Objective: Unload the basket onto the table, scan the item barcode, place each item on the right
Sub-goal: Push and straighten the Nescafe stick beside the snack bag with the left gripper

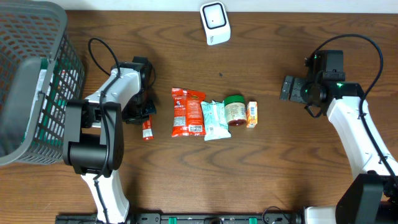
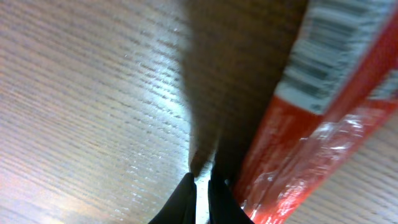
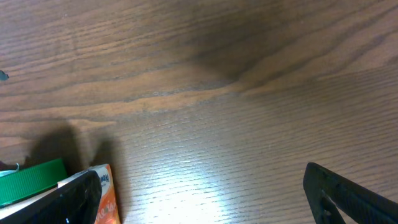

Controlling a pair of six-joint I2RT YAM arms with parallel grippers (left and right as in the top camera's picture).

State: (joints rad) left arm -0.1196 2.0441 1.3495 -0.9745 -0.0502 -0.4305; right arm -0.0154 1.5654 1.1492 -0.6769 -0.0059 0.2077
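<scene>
A small red packet [image 1: 147,129] lies on the wooden table just in front of my left gripper [image 1: 144,117]. In the left wrist view the packet [image 2: 311,130] fills the right side, its barcode label [image 2: 323,50] facing up. My left gripper [image 2: 200,180] is shut, with its tips on the wood and the packet's edge between them. My right gripper [image 1: 285,88] hovers open to the right of the row of items. In its own view the right gripper [image 3: 199,186] has only bare wood between the fingers. A white scanner [image 1: 214,23] sits at the table's far edge.
A row of items lies mid-table: a red snack bag [image 1: 187,112], a pale green packet [image 1: 214,119], a green-lidded jar [image 1: 234,110] and a small orange box [image 1: 252,114]. The orange box [image 3: 102,196] shows beside my right gripper's left finger. A grey mesh basket [image 1: 31,81] stands at the far left.
</scene>
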